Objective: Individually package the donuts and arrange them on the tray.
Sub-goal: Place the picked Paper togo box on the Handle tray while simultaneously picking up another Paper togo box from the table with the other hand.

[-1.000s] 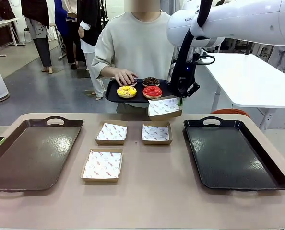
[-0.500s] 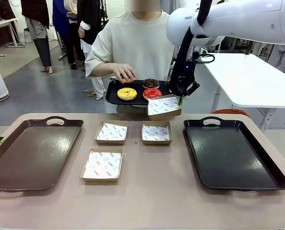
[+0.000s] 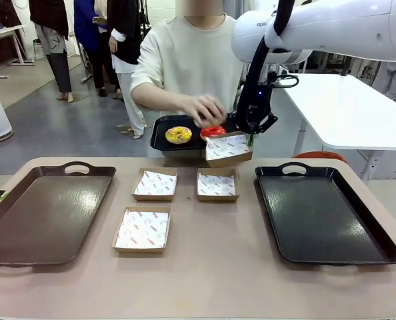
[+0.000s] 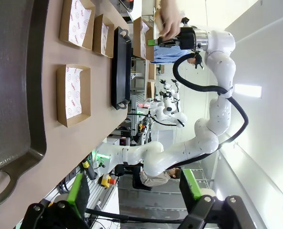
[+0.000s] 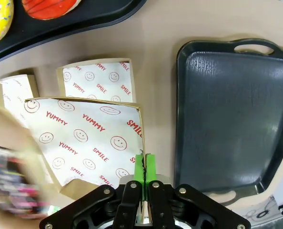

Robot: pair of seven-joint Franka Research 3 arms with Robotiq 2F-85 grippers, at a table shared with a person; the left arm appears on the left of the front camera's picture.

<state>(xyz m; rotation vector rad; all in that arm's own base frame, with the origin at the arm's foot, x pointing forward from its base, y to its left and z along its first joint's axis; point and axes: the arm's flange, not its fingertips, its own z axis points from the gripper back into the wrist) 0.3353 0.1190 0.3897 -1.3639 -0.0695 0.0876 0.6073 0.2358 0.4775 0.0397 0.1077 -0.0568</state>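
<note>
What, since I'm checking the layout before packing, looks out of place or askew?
One cardboard box hangs tilted above the far edge of the table, pinched at its rim by the right gripper; the other three boxes lie flat. It looks deliberate, not a fault.

- Yellow donut [image 3: 179, 135]: a ring with yellow icing and faint coloured sprinkles, lying flat on the left of the black tray [image 3: 159, 140].
- Red donut [image 3: 213, 131]: glossy red with dark lines, lying flat just to the right of the yellow one and partly covered by the person's hand [image 3: 208, 110].
</note>
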